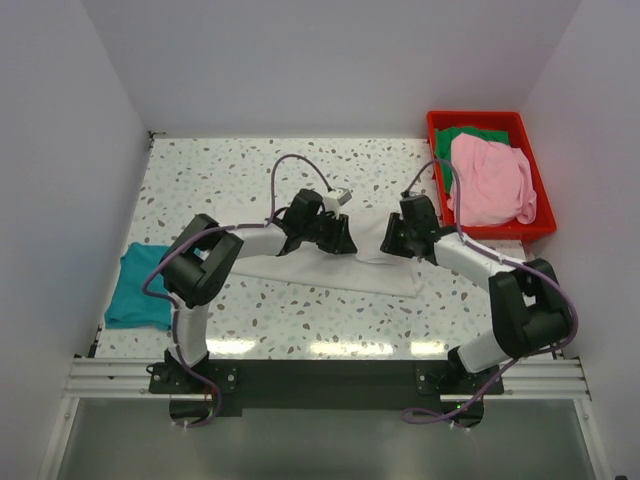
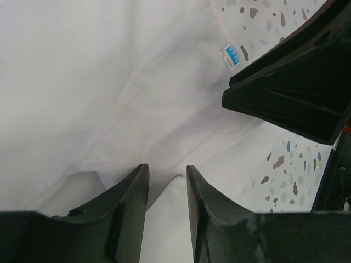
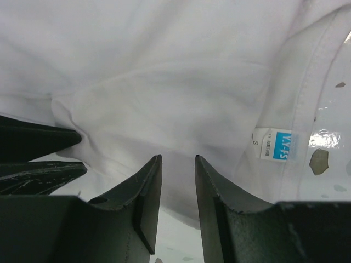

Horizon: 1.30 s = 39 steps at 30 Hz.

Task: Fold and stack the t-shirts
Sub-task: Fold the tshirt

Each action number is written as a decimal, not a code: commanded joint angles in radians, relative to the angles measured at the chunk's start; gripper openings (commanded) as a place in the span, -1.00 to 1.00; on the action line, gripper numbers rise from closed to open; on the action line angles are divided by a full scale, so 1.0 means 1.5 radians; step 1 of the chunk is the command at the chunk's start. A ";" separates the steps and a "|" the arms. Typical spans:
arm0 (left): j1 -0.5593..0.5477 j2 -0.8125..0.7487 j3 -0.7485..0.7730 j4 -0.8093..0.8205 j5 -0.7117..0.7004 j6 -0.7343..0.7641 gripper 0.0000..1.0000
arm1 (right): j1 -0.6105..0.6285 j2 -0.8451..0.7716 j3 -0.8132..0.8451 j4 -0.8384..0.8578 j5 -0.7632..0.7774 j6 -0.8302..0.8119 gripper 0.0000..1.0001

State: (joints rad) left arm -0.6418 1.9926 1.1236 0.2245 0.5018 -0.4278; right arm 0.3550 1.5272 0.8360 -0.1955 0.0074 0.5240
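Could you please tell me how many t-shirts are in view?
4: an off-white t-shirt at the centre of the table, a teal t-shirt at its left edge, a pink t-shirt over a green t-shirt in the red bin; others may be hidden underneath.

Your count: four tees – one off-white tee (image 1: 330, 272), one teal tee (image 1: 140, 285), one pink tee (image 1: 490, 180), one green tee (image 1: 470, 135). One red bin (image 1: 475, 116), holding two of those four. One neck label (image 3: 277, 145), on off-white one. Two arms for you: left arm (image 1: 200, 265), right arm (image 1: 525, 295). Two grippers: left gripper (image 2: 166, 170), right gripper (image 3: 178, 160), two fingers (image 2: 126, 208) each. One table (image 1: 230, 170).
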 commanded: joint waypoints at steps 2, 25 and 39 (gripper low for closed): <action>0.001 -0.051 -0.004 0.054 -0.005 -0.010 -0.17 | 0.015 -0.041 -0.018 0.044 -0.018 0.014 -0.31; -0.052 -0.017 -0.002 -0.056 -0.171 0.001 -0.71 | 0.026 -0.018 -0.060 0.039 0.028 0.037 -0.49; -0.085 0.027 0.027 -0.107 -0.292 -0.063 -0.80 | -0.006 0.072 0.013 0.016 0.042 0.032 -0.49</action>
State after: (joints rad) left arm -0.7555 1.9839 1.1366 0.1158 0.1497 -0.4843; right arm 0.3729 1.5688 0.7826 -0.1635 0.0345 0.5766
